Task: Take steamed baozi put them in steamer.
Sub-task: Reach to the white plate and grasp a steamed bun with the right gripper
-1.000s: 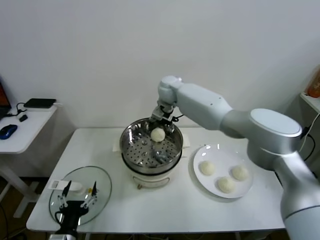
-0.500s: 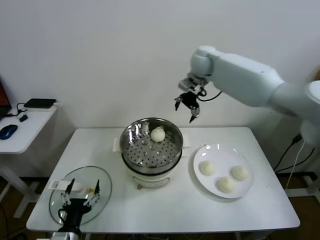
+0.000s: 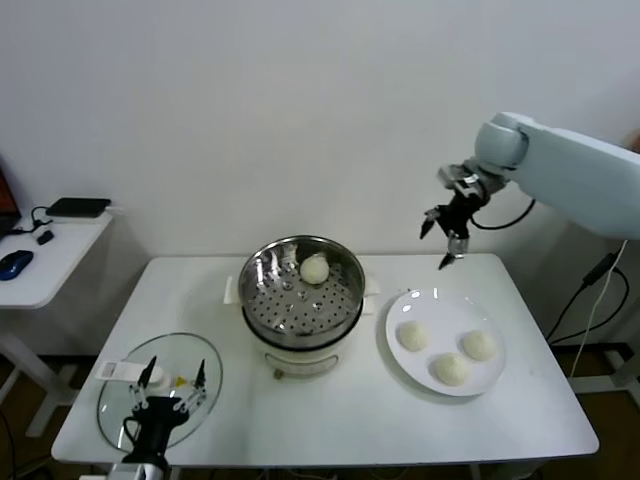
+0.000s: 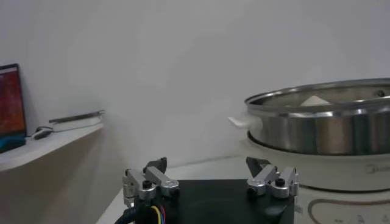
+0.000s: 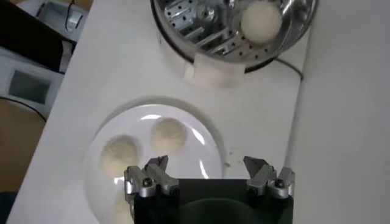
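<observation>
Nearest, at the front left corner of the table (image 3: pixel 330 420), the left gripper (image 3: pixel 172 382) sits idle with its fingers spread, poised over a round glass lid (image 3: pixel 120 402) lying flat on the table. Beyond it, near the table's middle, stands the steamer (image 3: pixel 302 295), a shiny perforated basket on a white base, with one baozi (image 3: pixel 315 268) already resting at the far side of the basket floor. To the right, three more baozi (image 3: pixel 413 336) lie on a flat white plate (image 3: pixel 402 310), close to each other but apart, none of them touching the rim. Farthest back and high up, the right gripper (image 3: pixel 444 238) hangs in the air above the far edge of the plate, fingers spread wide and holding nothing; its wrist view looks straight down on all three of the plate's buns (image 5: pixel 168 134) and on the steamer's bun (image 5: pixel 261 22). These buns look soft, light and easily dented, with a smooth domed skin that may slip, so the sensible hold is a gentle pinch across the widest part of the dome, low on the sides, closed only enough to lift. The plate's low rim should not hinder a descent from above, and the gaps between the buns seem wide enough for one finger each side. The steamer's wall is taller, so a carried bun probably needs to clear the rim before being lowered onto the bare perforated floor in front of the first bun.
</observation>
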